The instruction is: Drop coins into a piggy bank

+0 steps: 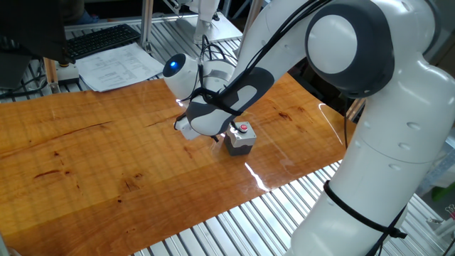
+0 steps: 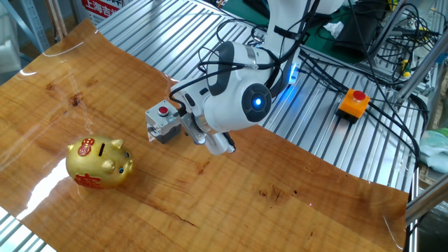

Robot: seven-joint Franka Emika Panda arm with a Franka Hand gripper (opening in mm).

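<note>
Here, the golden piggy bank (image 2: 99, 164) sits on the wooden tabletop (image 2: 280, 203), well apart from the grey push-button box (image 2: 162, 122), beside which the gripper (image 2: 221, 145) hangs low, its jaw state impossible to tell, the pig's coin slot facing up.

A grey box with a red button (image 2: 162, 123) sits on the wooden tabletop (image 2: 84, 98).

Two high cams on opposite table sides, both sharing the grey button box (image 1: 239, 138) (image 2: 162, 123).
</note>
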